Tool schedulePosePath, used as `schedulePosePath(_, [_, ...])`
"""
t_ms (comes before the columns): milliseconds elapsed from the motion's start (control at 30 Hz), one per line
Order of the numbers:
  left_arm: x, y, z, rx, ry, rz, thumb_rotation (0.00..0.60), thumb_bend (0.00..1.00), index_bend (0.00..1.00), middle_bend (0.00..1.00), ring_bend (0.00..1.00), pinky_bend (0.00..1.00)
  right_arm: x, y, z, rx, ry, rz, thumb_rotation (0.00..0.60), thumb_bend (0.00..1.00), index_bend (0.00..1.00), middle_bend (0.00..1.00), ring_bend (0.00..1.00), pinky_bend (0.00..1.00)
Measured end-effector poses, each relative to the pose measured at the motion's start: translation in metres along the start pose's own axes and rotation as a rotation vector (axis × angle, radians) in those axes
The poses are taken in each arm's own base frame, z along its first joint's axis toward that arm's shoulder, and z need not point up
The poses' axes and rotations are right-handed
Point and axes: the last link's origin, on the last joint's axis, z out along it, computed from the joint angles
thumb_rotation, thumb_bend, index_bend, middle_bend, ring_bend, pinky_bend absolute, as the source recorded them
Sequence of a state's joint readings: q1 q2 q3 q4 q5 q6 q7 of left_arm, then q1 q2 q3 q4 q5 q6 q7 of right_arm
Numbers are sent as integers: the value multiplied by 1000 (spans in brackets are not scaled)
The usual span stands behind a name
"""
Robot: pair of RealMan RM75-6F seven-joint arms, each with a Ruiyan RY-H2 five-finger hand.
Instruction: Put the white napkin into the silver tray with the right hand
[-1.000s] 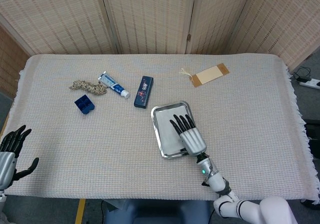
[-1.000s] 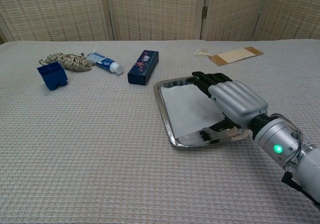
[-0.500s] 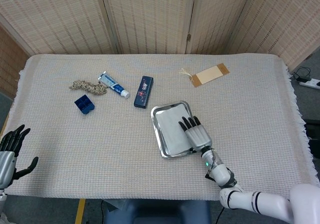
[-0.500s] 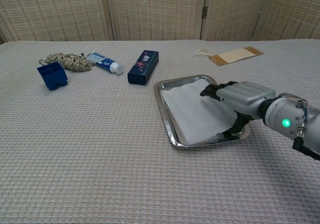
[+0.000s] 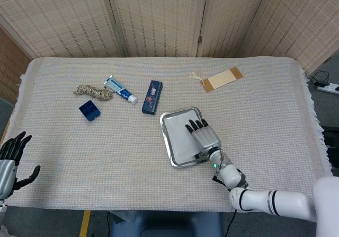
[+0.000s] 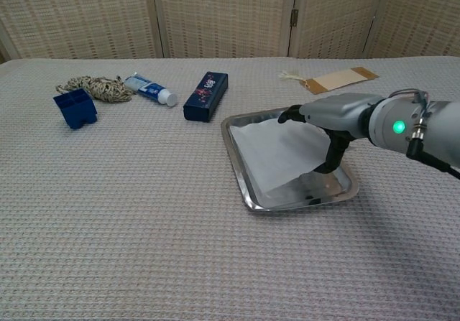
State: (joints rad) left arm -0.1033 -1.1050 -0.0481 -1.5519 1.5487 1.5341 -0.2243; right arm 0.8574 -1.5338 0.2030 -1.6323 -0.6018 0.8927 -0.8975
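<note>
The flat white paper napkin lies inside the shallow rectangular silver metal tray, which sits on the woven beige cloth of the bench, so the placing step looks essentially complete and what is in hand is adjusting the napkin's position. In the chest view the napkin covers most of the tray floor, with its near right corner seeming to lift a little under the thumb; I cannot tell whether that corner is pinched or merely touched. The right hand hovers low over the right half of the tray, palm down, dark fingers stretched forward and apart over the napkin, thumb pointing down toward the tray floor. It appears to hold nothing firmly, but contact at the thumb tip is unclear. The left hand hovers over the near left edge of the bench, fingers spread, grasping nothing, well apart from everything. Beyond the tray lie a dark blue rectangular box, a blue-and-white tube, a tangle of tan rope, a small blue plastic block and a brown paper tag. The next move, as I judge it, calls for lifting the right hand straight up with the thumb clear, so the napkin is not dragged over the rim.
</note>
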Motion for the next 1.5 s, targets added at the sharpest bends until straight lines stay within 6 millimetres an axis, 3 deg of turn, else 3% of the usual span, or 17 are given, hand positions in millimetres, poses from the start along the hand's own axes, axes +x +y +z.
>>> schedulePosePath(167, [1, 0, 1, 3, 6, -2, 600, 430, 0, 0, 0, 0, -1, 1, 1, -6, -38, -9, 600, 302, 0, 0, 0, 0])
schedulePosePath(367, [5, -1, 0, 8, 26, -7, 600, 430, 0, 0, 0, 0, 1, -1, 9, -21, -129, 0, 600, 289, 0, 0, 0, 0])
schedulePosePath(633, [8, -2, 0, 9, 35, -10, 600, 430, 0, 0, 0, 0, 18, -2, 15, -52, -251, 26, 600, 238, 0, 0, 0, 0])
schedulePosePath(967, [6, 0, 2, 1, 35, -11, 600, 430, 0, 0, 0, 0, 33, 2, 5, -14, -229, 49, 600, 229, 0, 0, 0, 0])
schedulePosePath(1300, [7, -1, 3, 22, 56, 1, 600, 430, 0, 0, 0, 0, 21, 2, 4, -40, -122, 4, 600, 228, 0, 0, 0, 0])
schedulePosePath(1500, [6, -1, 2, 26, 43, -3, 600, 430, 0, 0, 0, 0, 10, -2, 3, -16, -150, 38, 600, 228, 0, 0, 0, 0])
